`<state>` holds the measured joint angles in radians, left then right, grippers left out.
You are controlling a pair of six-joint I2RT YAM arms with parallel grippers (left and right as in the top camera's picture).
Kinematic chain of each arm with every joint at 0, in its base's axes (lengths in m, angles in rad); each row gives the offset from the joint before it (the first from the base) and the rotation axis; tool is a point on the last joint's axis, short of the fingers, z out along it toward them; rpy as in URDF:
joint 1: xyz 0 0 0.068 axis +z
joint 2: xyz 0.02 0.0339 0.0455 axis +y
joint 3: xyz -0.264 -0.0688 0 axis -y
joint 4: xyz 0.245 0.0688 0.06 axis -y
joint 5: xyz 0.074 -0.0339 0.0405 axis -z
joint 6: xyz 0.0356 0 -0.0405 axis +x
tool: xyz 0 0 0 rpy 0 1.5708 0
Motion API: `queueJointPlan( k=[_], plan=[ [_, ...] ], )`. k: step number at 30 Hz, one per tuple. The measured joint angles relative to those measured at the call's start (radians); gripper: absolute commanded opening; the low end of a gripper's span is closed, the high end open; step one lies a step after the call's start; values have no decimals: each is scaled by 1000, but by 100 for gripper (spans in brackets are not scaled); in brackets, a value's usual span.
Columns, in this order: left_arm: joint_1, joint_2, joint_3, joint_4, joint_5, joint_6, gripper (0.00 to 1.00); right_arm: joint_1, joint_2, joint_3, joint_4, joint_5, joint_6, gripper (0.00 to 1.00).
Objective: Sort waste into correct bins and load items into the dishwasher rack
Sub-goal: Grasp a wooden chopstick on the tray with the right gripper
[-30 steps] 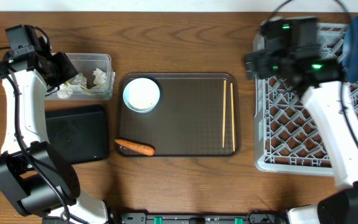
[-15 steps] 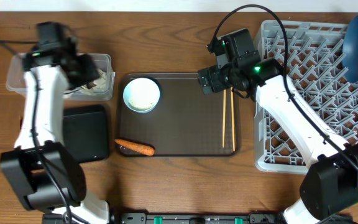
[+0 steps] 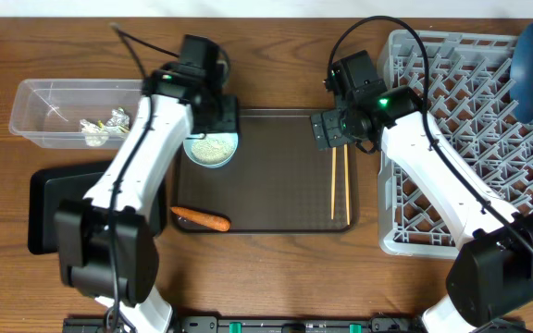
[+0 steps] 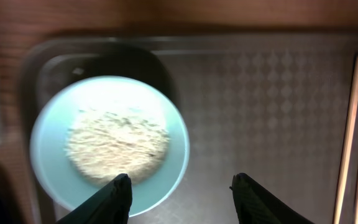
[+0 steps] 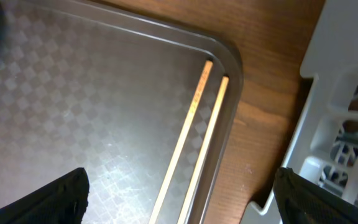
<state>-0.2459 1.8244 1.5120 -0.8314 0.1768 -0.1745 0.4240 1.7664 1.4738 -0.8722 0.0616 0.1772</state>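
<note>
The wooden table (image 3: 276,268) carries a brown tray (image 3: 276,185). My right pincer (image 5: 182,196), wide open and empty, hangs over the top ends of the chopsticks (image 5: 194,137). I judge they go next to the rack (image 3: 410,217), so I must descend and close. The left pincer (image 4: 179,186), half open, holds nothing above the rice bowl (image 4: 107,143).

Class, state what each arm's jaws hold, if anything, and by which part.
Nothing is held. Left jaws stand open above the white bowl with pale blue rim; right jaws open above the two thin wooden chopsticks.
</note>
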Motion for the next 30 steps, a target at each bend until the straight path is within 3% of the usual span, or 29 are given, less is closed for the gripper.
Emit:
queueJointPlan(
  k=[9,24,30],
  plan=[
    [-5,26,-4,-2,-20,0,55,1,18,0,-29,-10,72,83],
    [-4,26,-4,-2,-87,0,56,46,245,0,-90,-80,189,73],
    [-4,26,-4,-2,-99,0,56,50,297,0,-92,-85,237,62]
  ],
)
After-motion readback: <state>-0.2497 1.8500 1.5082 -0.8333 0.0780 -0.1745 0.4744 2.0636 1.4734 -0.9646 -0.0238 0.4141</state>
